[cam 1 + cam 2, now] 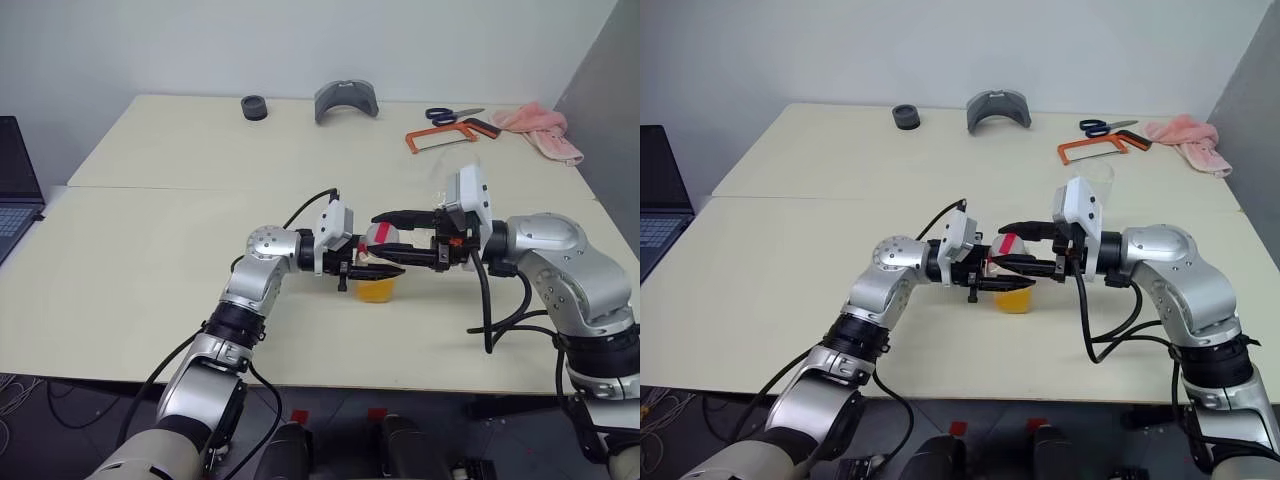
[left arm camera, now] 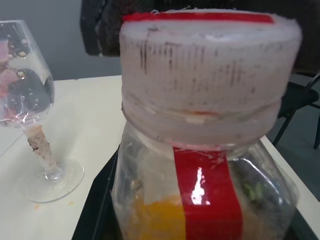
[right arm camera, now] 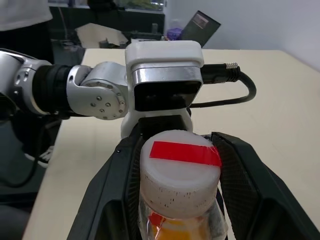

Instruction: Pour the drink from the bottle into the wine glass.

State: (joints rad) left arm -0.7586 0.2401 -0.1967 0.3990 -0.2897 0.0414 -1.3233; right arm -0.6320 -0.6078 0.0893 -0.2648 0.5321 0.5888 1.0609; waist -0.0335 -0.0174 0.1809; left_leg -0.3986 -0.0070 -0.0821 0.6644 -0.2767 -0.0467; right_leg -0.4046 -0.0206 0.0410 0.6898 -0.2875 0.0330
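A small clear bottle [image 1: 380, 262] with a red strip is held up over the table's middle, with orange drink [image 1: 377, 291] in its lower part. My left gripper [image 1: 383, 268] reaches in from the left and is shut on the bottle's body. From the right, my right gripper [image 3: 178, 144] is opening around the white, red-marked cap [image 3: 180, 172], one finger on each side. The empty wine glass [image 2: 26, 75] stands upright just beyond the right wrist, its rim [image 1: 1097, 172] showing above that wrist's camera.
At the table's far side lie an orange hacksaw [image 1: 450, 135], blue scissors [image 1: 452, 114], a pink cloth [image 1: 540, 130], a grey curved part [image 1: 345, 100] and a black ring [image 1: 254, 107]. A laptop [image 1: 15, 190] sits off the left edge.
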